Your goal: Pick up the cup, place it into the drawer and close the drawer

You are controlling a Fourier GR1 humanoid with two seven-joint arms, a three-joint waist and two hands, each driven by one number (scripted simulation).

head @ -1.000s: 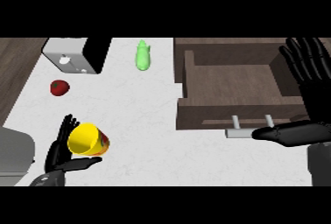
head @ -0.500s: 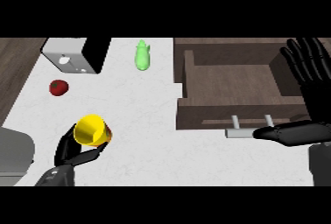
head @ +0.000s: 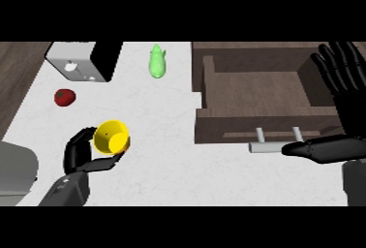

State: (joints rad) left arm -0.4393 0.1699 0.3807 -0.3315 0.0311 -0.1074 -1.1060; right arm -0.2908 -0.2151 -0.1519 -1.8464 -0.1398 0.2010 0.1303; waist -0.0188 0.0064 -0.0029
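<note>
The counter (head: 164,160) looks like pale, matt speckled stone. The drawer (head: 257,101) is dark brown wood with a smooth metal handle (head: 275,145). The yellow cup (head: 112,137) looks like smooth plastic.

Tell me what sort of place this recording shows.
Probably a kitchen counter: a pale counter with an open wooden drawer, a toaster-like box, and red and green produce.
</note>
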